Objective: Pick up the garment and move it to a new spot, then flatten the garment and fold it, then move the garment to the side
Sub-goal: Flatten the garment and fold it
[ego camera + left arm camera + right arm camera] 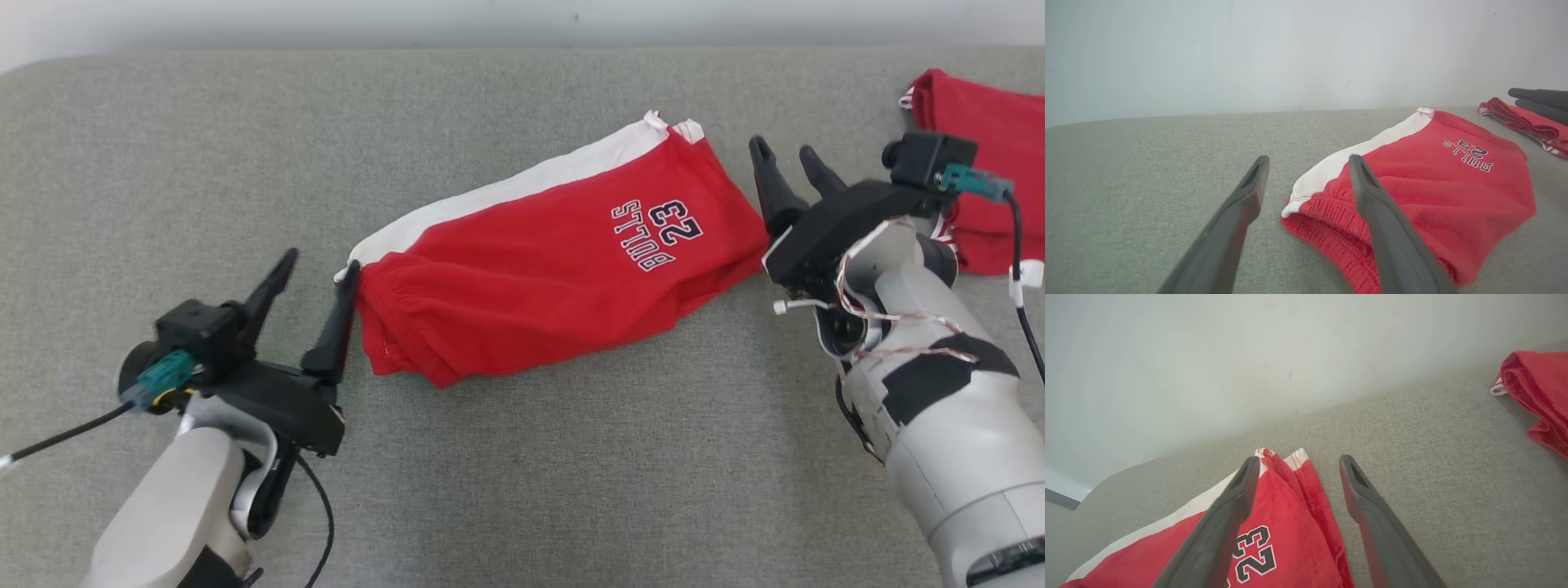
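Note:
The garment (555, 261) is a pair of red shorts with a white side stripe and "BULLS 23" lettering, lying folded on the grey surface. My left gripper (320, 263) stands open at the waistband end, its right finger above the cloth edge. In the left wrist view the left gripper (1308, 161) straddles the white corner of the garment (1433, 183). My right gripper (788, 155) is open just beyond the hem end, holding nothing. The right wrist view has the right gripper (1298, 461) open above the hem corner of the garment (1290, 522).
A second red garment (988, 171) lies bunched at the far right of the grey cloth-covered table (245, 147), also seen as the red garment (1539, 396) in the right wrist view. A pale wall runs along the table's far edge.

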### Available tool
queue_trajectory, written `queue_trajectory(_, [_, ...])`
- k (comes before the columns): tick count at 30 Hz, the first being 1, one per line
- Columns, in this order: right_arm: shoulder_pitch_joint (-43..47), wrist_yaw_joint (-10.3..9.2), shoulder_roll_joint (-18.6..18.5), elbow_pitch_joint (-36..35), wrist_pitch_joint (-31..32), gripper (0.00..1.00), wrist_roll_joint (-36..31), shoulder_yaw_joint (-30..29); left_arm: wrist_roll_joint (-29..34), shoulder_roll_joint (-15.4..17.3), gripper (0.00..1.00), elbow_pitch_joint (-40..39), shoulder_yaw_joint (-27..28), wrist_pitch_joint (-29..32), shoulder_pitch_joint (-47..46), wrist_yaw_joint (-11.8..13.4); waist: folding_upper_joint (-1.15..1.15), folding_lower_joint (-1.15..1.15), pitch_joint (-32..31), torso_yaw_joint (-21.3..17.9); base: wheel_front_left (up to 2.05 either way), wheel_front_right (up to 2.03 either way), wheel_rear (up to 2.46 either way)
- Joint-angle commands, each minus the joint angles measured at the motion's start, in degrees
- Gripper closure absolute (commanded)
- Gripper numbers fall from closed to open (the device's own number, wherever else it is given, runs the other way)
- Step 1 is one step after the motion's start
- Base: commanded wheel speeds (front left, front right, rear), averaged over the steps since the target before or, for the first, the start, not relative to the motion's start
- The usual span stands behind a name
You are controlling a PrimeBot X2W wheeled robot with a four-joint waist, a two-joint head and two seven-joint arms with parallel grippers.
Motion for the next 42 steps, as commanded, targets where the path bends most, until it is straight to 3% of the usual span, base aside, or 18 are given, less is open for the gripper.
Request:
queue_trajectory(1, [1.08,0.01,-0.29,-0.1,-0.48,0.0,0.34,0.48,0.68,-0.21,0.0,-0.56,1.02,-0.16,1.19,0.26,0.0,0.01,-0.64,0.05,0.0,0.0,0.0])
queue_trajectory(9, [4.79,0.01,-2.5,0.32,-3.11,0.0,0.92,4.91,10.31,-3.86,0.0,-11.33,14.89,-0.16,10.9,3.26,0.0,0.01,-2.82,1.09,0.0,0.0,0.0])
queue_trajectory(19, [7.18,0.01,-4.35,3.26,-5.66,0.0,1.42,8.35,20.94,-9.84,0.0,-22.68,26.92,-0.16,23.27,3.91,0.0,0.01,-3.94,3.14,0.0,0.0,0.0])
queue_trajectory(27, [5.27,0.0,-4.54,8.45,-6.95,0.0,1.07,8.9,25.41,-14.06,0.0,-26.11,31.77,-0.16,28.44,2.83,0.0,0.01,-3.4,5.24,0.0,0.0,0.0])
queue_trajectory(36, [3.33,0.0,-3.09,15.71,-6.45,0.0,0.27,9.17,27.3,-16.05,0.0,-27.24,31.47,-0.16,29.93,2.18,0.0,0.01,-2.57,7.17,0.0,0.0,0.0])
queue_trajectory(37, [3.34,0.0,-2.97,15.97,-6.37,0.32,0.35,9.24,27.39,-16.1,0.0,-27.19,31.39,-0.16,29.9,2.12,0.0,0.01,-2.55,7.24,0.0,0.0,0.0])
queue_trajectory(38, [3.34,0.0,-2.97,15.97,-6.37,0.32,0.35,9.24,27.39,-16.1,0.0,-27.19,31.39,-0.16,29.9,2.12,0.0,0.01,-2.55,7.24,0.0,0.0,0.0])
queue_trajectory(39, [3.4,0.0,-2.96,16.17,-6.27,1.0,0.52,9.28,27.44,-16.17,0.0,-27.1,31.29,-0.16,29.86,2.06,0.0,0.01,-2.6,7.26,0.0,0.0,0.0])
queue_trajectory(42, [4.7,0.0,-2.51,15.5,-6.76,1.0,1.7,9.6,27.58,-16.26,0.0,-26.34,31.78,-0.16,30.22,2.07,0.0,0.01,-3.75,6.6,0.0,0.0,0.0])
